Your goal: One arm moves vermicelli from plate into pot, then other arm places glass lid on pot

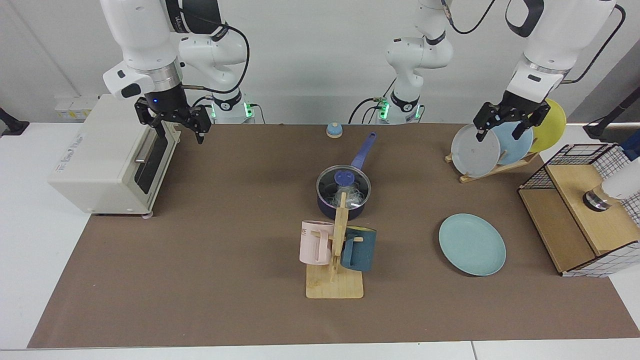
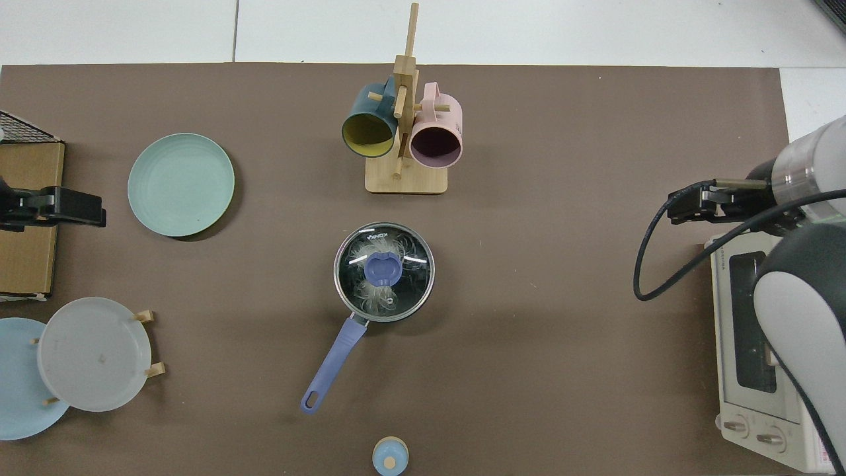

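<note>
Clear glass lid point(image 2: 384, 272) seated on round navy pot point(image 1: 343, 210); white vermicelli point(image 2: 370, 297) tangle inside. Teal plate point(image 2: 181, 184) bare. Right gripper point(image 1: 175, 125) by toaster point(image 1: 107, 155), left gripper point(image 1: 504, 123) above rack: fingers spread, empty.

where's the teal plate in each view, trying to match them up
Facing view: the plate lies empty at lower right, in front of the plate rack.
Top view: the plate is at upper left.
Shared landmark: the pot with the glass lid on it, mid-table in both.

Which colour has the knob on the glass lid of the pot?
The round glass lid's centre knob is blue, clearest in the top view.
</note>
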